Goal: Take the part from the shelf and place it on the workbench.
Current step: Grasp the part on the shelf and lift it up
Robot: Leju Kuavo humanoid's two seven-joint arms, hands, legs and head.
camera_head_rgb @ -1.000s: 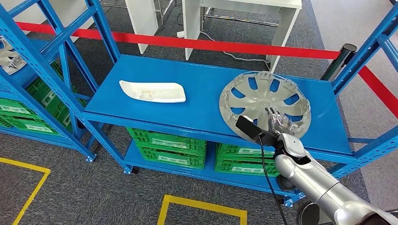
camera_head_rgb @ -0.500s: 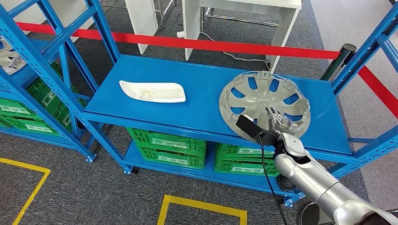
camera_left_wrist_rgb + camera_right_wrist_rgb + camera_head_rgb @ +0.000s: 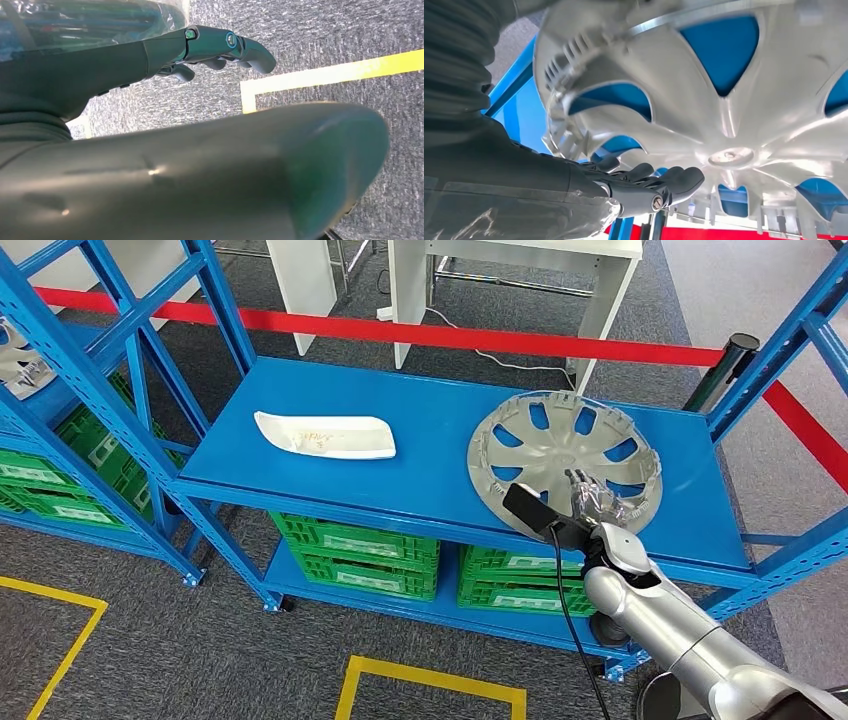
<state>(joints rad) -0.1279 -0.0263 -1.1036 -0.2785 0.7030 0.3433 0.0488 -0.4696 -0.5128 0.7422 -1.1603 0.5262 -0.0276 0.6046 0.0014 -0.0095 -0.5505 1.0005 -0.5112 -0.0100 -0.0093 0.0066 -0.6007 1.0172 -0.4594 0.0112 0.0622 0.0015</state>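
Blue shelf (image 3: pixel 400 480), grey carpet floor (image 3: pixel 200 660), right hand (image 3: pixel 596 502) fingers extended on silver hubcap (image 3: pixel 545 445), grip unclear

What we cannot see clearly

In the head view, the right hand (image 3: pixel 597 502) covers the near rim of the silver wheel cover (image 3: pixel 560 455), so we cannot tell if the fingers grip the rim or only lie on it. In the right wrist view, the wheel cover (image 3: pixel 734 100) is cut by the picture's edges, and the fingertips (image 3: pixel 679 181) hide a part of its inner side; contact is not clear there either. The left hand (image 3: pixel 220 47) is partly hidden behind its own thick thumb. The writing on the white part (image 3: pixel 324 435) is too small to read. The tops of the green crates (image 3: pixel 355 555) are mostly hidden under the blue shelf (image 3: pixel 420 490).
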